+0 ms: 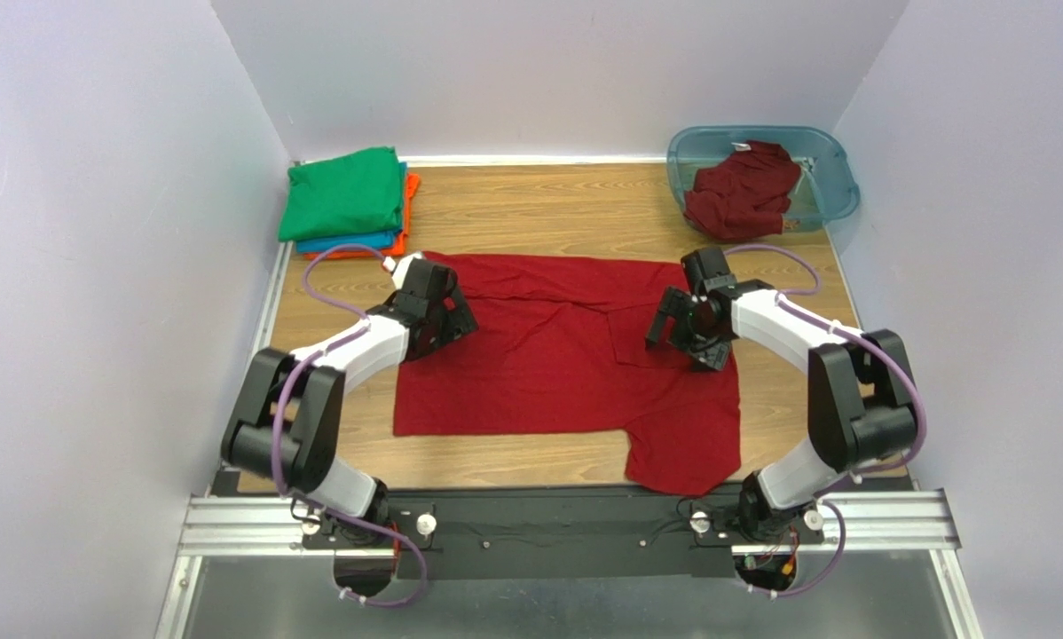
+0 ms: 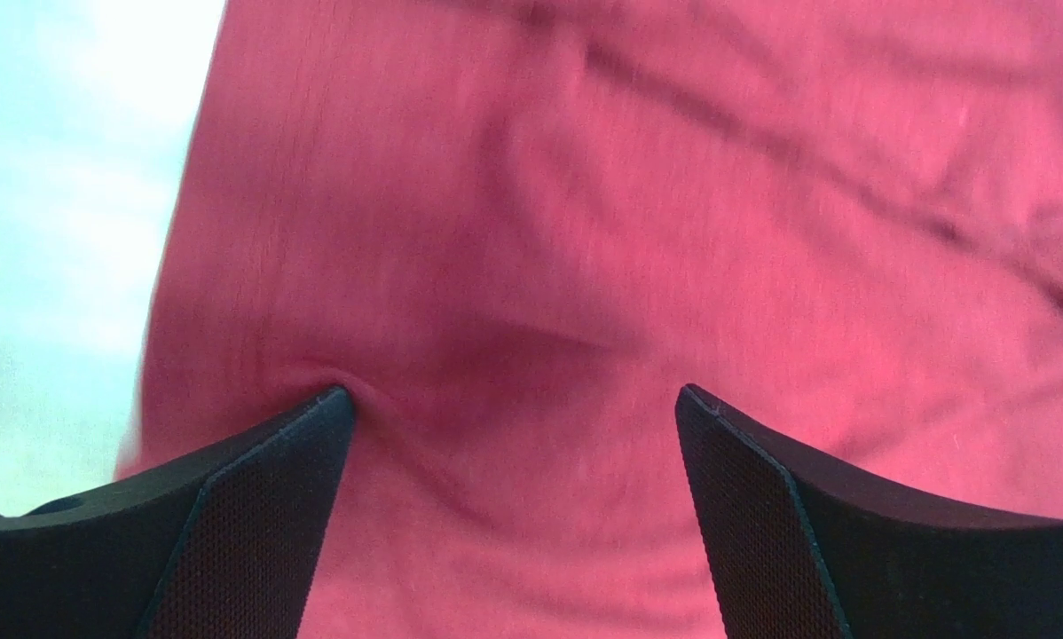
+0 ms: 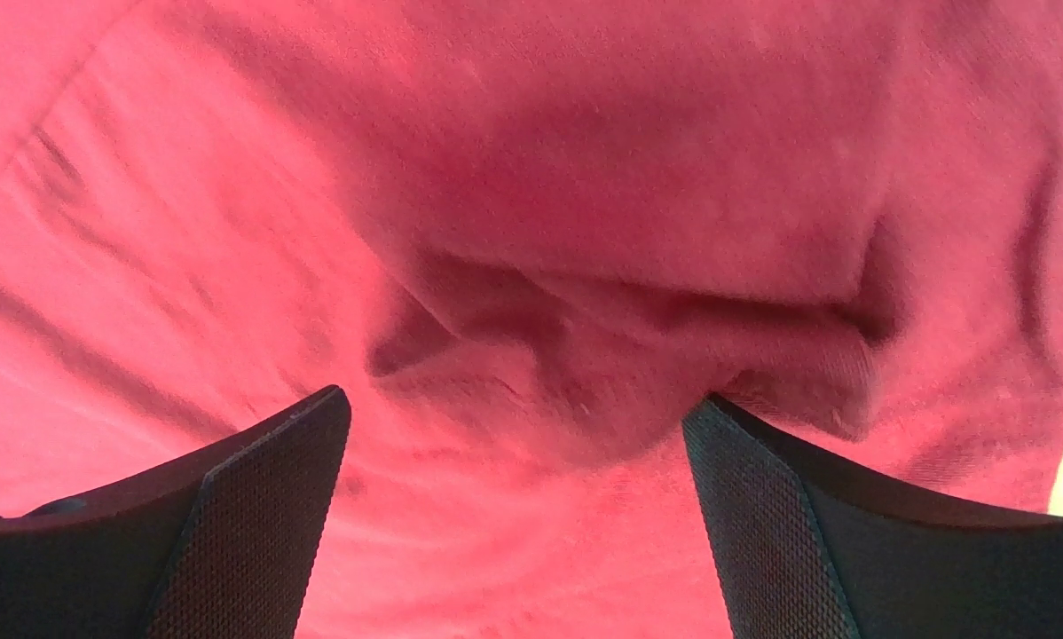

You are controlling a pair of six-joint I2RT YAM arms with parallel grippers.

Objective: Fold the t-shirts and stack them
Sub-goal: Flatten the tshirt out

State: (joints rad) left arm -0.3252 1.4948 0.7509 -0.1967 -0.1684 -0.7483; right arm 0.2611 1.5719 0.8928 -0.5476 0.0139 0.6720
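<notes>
Left gripper [image 1: 446,317] and right gripper [image 1: 668,330] are both shown released, jaws spread wide and grasping nothing, poised on the flat dark red t-shirt [image 1: 550,373]: the left near its left edge, one fingertip [image 2: 297,439] dimpling the cloth, the right over a bunched fold [image 3: 630,360] near its right side. The shirt is laid on a wood-grain table [image 1: 537,200] enclosed by pale walls [image 1: 97,200]. A folded stack, green t-shirt [image 1: 344,193] over blue t-shirt [image 1: 357,245] and orange t-shirt [image 1: 412,193], is seen at the far left corner; a crumpled second dark red t-shirt [image 1: 744,187] is held in a translucent teal tub [image 1: 833,200] far right.
</notes>
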